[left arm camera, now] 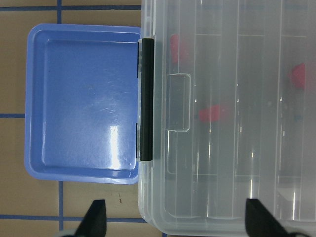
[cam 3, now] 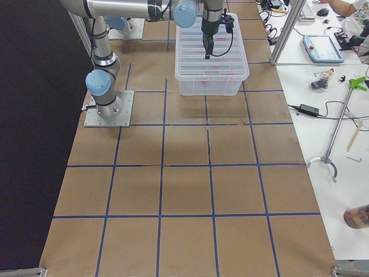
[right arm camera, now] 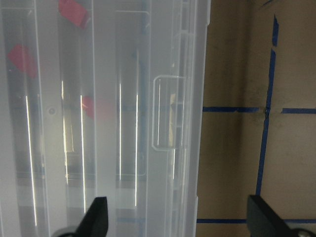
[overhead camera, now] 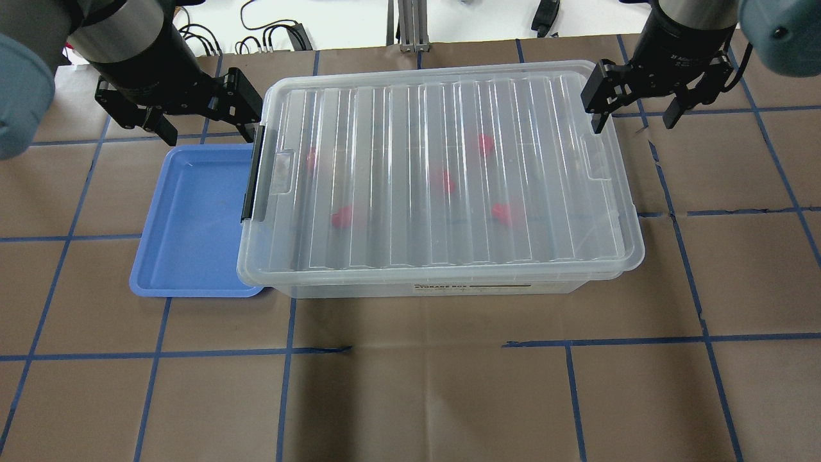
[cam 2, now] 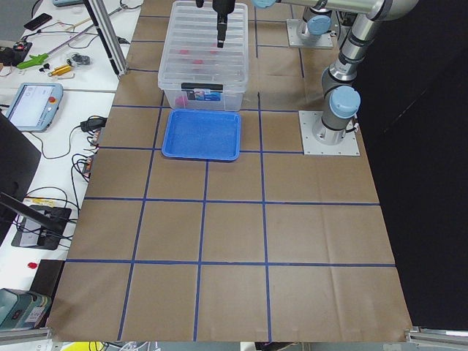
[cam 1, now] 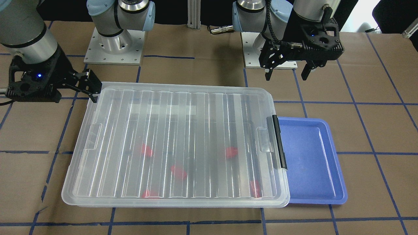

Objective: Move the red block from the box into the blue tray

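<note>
- Clear plastic box (overhead camera: 333,290) sits on the bench (overhead camera: 410,398). Its ribbed lid (overhead camera: 397,115) is on, and the black latch (overhead camera: 253,173) is down at the short end nearest the left arm.
- Five red blurs show through the lid, scattered on the box floor. No red block lies close to the labelled long wall. The lid stands between both end effectors and every block.
- Blue tray (overhead camera: 192,218) lies flat at the latch end, with one long edge tucked under the lid's overhang.
- Left end effector (overhead camera: 211,136): fingers wide apart, gripping nothing, held above the tray's far edge and the box's latch corner.
- Right end effector (overhead camera: 635,125): fingers apart too, gripping nothing, straddling the lid rim at the opposite short end.
- Bench is brown paper with a blue tape grid. It runs on well past the tray at one end and past the box at the other.
- A metal post (cam 2: 110,44) stands at the bench edge near the box. Side tables beyond it carry cables and a pendant (cam 2: 33,106).
</note>
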Tool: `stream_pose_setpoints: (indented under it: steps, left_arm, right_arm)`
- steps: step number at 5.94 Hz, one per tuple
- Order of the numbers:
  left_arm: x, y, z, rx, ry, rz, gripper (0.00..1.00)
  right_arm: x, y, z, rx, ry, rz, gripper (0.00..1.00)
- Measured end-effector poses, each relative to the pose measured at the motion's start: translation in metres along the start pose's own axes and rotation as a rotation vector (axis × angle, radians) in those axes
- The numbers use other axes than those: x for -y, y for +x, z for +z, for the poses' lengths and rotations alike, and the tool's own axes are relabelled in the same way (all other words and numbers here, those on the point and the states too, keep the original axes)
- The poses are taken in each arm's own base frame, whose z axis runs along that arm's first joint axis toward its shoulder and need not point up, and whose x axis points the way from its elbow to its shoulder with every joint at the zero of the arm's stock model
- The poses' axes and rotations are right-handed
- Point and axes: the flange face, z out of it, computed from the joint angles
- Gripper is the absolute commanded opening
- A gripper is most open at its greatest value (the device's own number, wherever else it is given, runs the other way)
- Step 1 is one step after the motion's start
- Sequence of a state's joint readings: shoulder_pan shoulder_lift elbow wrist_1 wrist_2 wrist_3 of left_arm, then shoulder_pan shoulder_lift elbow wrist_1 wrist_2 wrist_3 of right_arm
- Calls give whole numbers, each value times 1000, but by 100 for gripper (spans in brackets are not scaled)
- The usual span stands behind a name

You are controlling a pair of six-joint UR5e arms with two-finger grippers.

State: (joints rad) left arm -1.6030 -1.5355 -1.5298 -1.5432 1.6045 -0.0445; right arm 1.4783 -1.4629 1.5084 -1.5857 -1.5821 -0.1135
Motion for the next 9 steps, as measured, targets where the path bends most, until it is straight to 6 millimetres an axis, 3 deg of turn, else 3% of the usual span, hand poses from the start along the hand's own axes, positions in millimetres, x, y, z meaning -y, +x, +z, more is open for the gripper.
stream_pose_setpoints:
  steps: [2, 4, 6, 9]
  left_arm:
    - [0, 0, 0, 0, 0, 0, 98]
    - [0, 0, 0, 0, -1, 0, 98]
    - [0, 0, 0, 0, -1, 0, 98]
    - [0, 0, 0, 0, -1, 0, 98]
  right_arm:
    - [16, 25, 48, 1, -17, 27, 100]
    - [8, 43, 104, -5, 3, 49, 100]
    - [3, 45, 119, -6, -2, 51, 100]
    - [3, 58, 122, -31, -10, 28, 100]
